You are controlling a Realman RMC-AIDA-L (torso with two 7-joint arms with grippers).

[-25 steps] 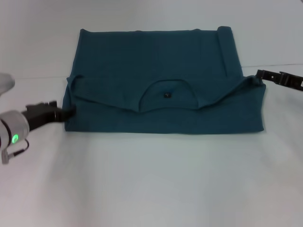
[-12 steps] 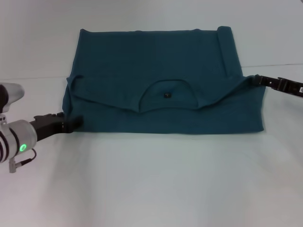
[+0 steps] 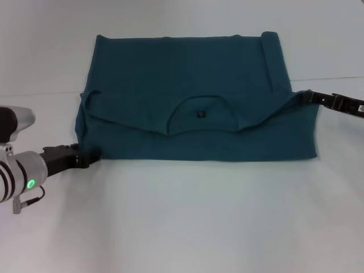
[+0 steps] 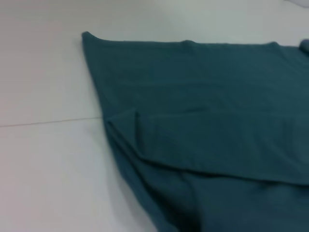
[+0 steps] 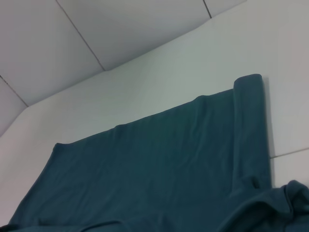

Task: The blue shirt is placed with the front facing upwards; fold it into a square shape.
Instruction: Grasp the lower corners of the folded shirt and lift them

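Shirt fold's partway done. Left gripper point(image 3: 85, 157) sits low at the blue shirt point(image 3: 193, 96)'s near-left corner, probably to pinch that edge for the next fold; can't tell if its jaws are open or shut. The shirt lies flat on the white table point(image 3: 187, 222), top folded toward the robot, collar label point(image 3: 200, 114) showing. Right gripper point(image 3: 310, 95) touches the shirt's right edge at the fold line; jaw state unclear too.

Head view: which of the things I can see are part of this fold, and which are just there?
Part of the job:
- blue shirt, already folded once, collar showing
- left end effector at the shirt's near left corner
- right end effector at its right edge

Just there:
- white table; nothing else lies about
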